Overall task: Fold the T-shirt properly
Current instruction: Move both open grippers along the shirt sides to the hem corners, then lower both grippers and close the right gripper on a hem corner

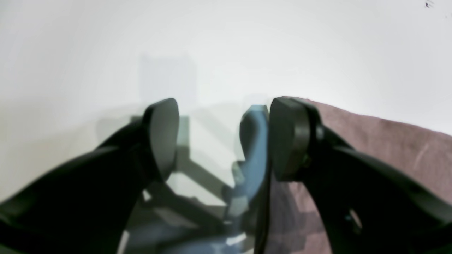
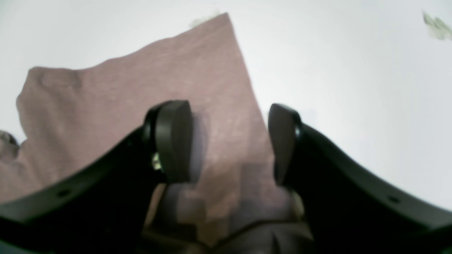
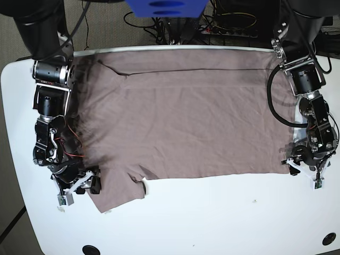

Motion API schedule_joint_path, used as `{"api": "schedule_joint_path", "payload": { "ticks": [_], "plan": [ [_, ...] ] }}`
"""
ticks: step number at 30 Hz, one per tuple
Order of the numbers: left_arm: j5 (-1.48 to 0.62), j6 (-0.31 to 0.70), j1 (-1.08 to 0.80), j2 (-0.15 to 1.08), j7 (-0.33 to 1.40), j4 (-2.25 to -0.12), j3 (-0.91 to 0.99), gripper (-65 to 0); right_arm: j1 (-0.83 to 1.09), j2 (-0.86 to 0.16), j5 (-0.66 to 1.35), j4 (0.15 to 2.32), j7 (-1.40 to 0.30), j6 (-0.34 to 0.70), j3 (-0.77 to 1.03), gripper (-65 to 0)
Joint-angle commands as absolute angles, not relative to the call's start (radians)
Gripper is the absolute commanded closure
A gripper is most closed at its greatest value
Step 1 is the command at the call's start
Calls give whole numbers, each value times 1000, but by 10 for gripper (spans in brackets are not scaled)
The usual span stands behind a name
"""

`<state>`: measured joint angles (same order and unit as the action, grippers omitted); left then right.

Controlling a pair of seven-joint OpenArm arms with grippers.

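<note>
Left end effector [image 1: 222, 141] stands with jaws parted, empty, over the white worktop [image 1: 88, 53], the T-shirt [image 1: 388, 148] just beside one finger. Seen from the right wrist, the right end effector [image 2: 229, 141] is parted too, astride the shirt's edge (gripping nothing). From the base view, the mauve shirt lies spread flat across the worktop; thin and limp, it likely wants pinching at hem corners or the sleeve.

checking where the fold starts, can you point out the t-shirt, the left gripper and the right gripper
T-shirt [image 3: 180, 122], base view, middle of the spread fabric.
Left gripper [image 1: 222, 137], left wrist view, gap between its open fingertips.
Right gripper [image 2: 229, 141], right wrist view, gap between its open fingertips, over the sleeve.
</note>
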<state>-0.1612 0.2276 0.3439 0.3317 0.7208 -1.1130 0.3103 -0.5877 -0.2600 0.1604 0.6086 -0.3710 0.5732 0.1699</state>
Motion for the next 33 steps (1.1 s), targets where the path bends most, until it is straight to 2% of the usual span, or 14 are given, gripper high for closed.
{"api": "schedule_joint_path", "payload": {
  "ticks": [1, 5, 9, 15, 17, 33],
  "plan": [
    [-168, 222, 358, 348, 701, -1143, 312, -395, -605, -255, 165, 615, -398, 582, 163, -329],
    [-168, 224, 357, 345, 702, -1143, 315, -394, -603, -254, 164, 613, -398, 586, 174, -320],
    [-166, 225, 352, 341, 708, -1131, 314, -391, -600, -255, 164, 618, -394, 584, 191, -259],
    [-166, 224, 349, 338, 710, -1133, 311, -389, -599, -254, 167, 618, -394, 586, 198, -112],
    [-164, 226, 347, 338, 718, -1137, 307, -392, -598, -254, 170, 616, -400, 582, 182, -7],
    [-181, 235, 344, 325, 720, -1124, 304, -387, -585, -254, 165, 608, -405, 582, 171, -26]
  ]
}}
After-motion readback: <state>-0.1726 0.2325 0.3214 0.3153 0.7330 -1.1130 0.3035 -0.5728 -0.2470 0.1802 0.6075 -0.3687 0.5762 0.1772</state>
